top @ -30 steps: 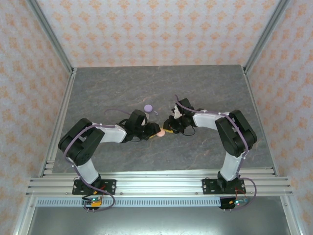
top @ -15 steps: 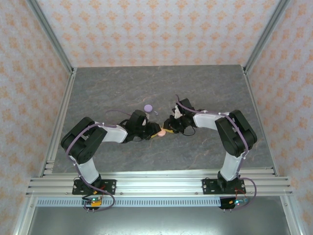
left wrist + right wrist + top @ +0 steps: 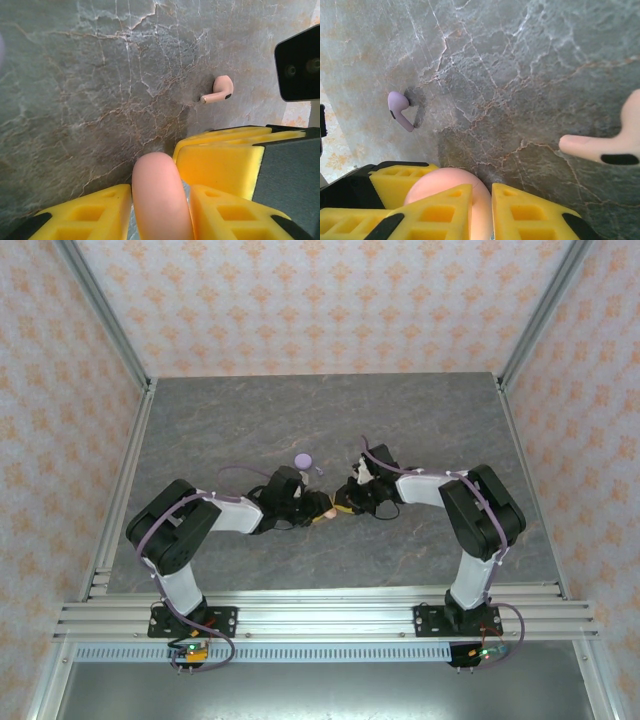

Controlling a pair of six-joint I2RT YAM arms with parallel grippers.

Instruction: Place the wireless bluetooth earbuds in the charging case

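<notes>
Grey marbled desk [image 3: 200, 420] under both arms: left gripper [image 3: 157, 194] has the salmon-pink case [image 3: 155, 172] between its fingers, right gripper's fingertips are just against the case's side. Just ahead, a salmon earbud [image 3: 220, 90] lies flat, stem crosswise to the left gripper's reach, seemingly nearer the right gripper. A lilac earbud [image 3: 400, 111] lies farther off.

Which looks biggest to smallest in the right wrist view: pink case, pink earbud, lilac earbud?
1. pink case
2. pink earbud, though it is nearer the camera and cut off at the edge
3. lilac earbud
</notes>
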